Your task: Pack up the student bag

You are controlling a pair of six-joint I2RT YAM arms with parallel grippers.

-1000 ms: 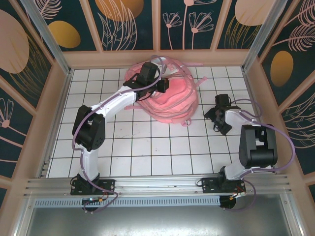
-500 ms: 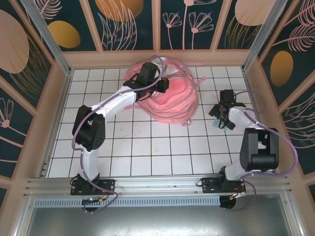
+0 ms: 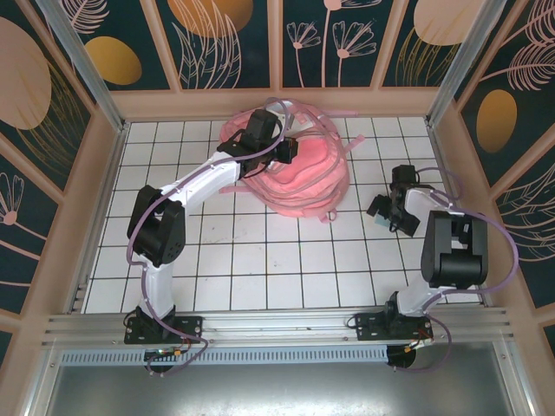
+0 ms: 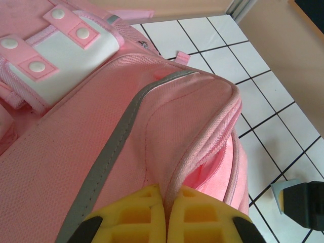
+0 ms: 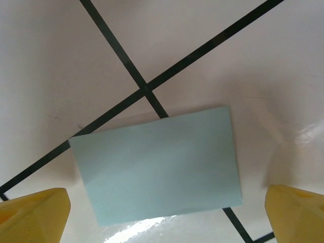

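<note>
**While its seam sits pinched in the left fingers: student bag, far middle of the tabletop**

Where the white tiled tabletop (image 3: 260, 260) meets the back wall, the student bag (image 3: 299, 169) lies slumped in a pink heap, with loose pink straps (image 3: 351, 143) trailing toward the right.

- Student bag, close view (image 4: 152, 126): woven pink fabric. A grey reflective strip (image 4: 109, 152) runs diagonally across the panel. A white patch (image 4: 66, 48) carries pink tabs with round snaps. A corded seam curves along the edge, and a pocket mouth gapes slightly beneath it.
- Left fingers (image 3: 284, 149): over the upper left part of the bag, arm stretched out from the near left. In the left wrist view the yellow pads (image 4: 147, 207) are pressed together with the bag's corded seam running down between them. The bag spreads away from the pads, up and to the left.
- Right fingers (image 3: 381, 211): well apart from the bag, low over the tiles to its right. In the right wrist view the yellow tips (image 5: 33, 212) are spread wide, one at each lower corner.
- Pale blue sheet (image 5: 157, 164): flat on the tabletop, rectangular, lying across a dark grid line, between the two right tips and touching neither. One corner (image 4: 278, 195) shows past the bag's edge in the left wrist view.
</note>
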